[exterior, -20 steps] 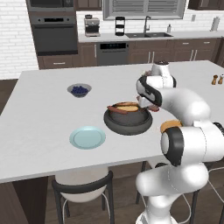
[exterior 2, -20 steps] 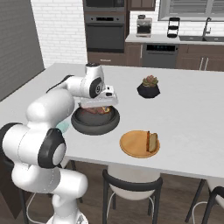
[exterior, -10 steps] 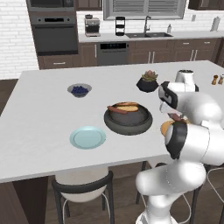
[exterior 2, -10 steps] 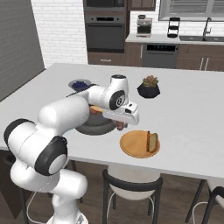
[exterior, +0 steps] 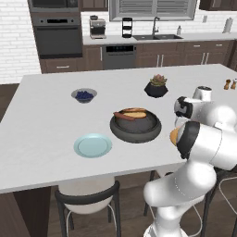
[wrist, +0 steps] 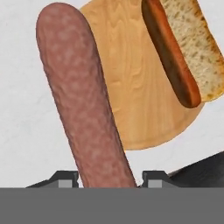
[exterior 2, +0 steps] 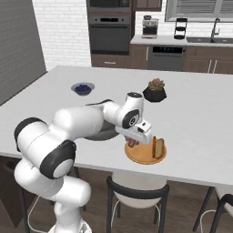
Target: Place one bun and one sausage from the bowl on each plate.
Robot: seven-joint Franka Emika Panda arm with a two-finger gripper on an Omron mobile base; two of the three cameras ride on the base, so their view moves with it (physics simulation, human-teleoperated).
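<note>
1. Carrying a sausage (wrist: 83,100) clamped between its two fingertips, the claw (exterior 2: 135,140) hangs over the near-left edge of the wooden plate (exterior 2: 142,157), low above the counter (exterior 2: 200,113).
2. Done so far, as I judge it: the wooden plate already has one bun (wrist: 192,48) lying on it, toward the side away from the claw.
3. Under way: this plate's sausage is in the claw's grip, not yet set down.
4. Left to do: the pale blue plate (exterior: 93,145) is bare and needs a bun and a sausage, and the dark-grey bowl (exterior: 135,127) holds at least one more of each on its far side.
5. Long axis: in the hand view the gripped sausage runs lengthwise away from the fingertips, leaning a little to the left, its free end over bare counter just beside the plate.
6. The bun lies roughly along the same line, browned crust edge facing the sausage, so the two are close to parallel.
</note>
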